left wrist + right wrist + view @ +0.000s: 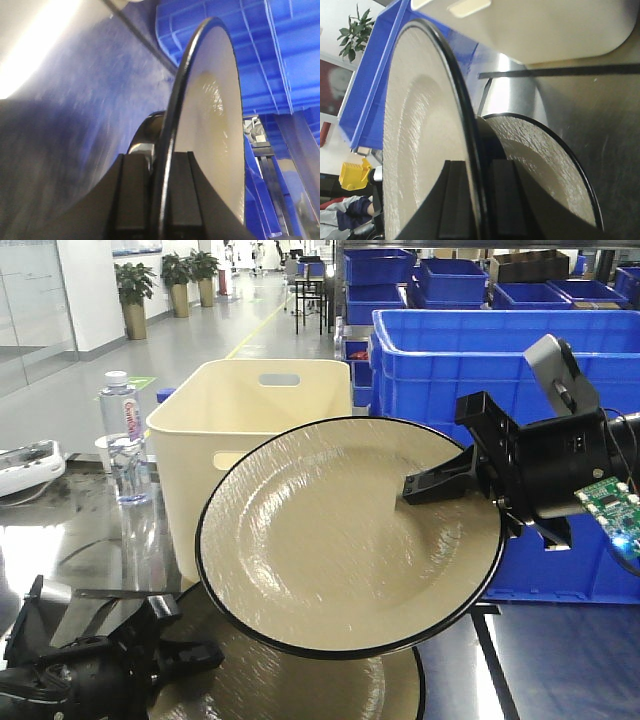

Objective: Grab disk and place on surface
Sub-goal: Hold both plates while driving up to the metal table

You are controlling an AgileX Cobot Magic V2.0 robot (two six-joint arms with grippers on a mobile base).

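Two beige disks with black rims are in play. My right gripper is shut on the right rim of the upper disk, holding it tilted in the air. In the right wrist view that disk stands edge-on inside the right gripper. The lower disk sits low over the dark glossy tabletop, partly hidden by the upper one. My left gripper is shut on its left edge. In the left wrist view its rim runs through the left gripper. The lower disk shows under the upper one.
A cream plastic bin stands just behind the disks. Large blue crates fill the back right. A water bottle and a white device sit at the left. A black tape line crosses the tabletop.
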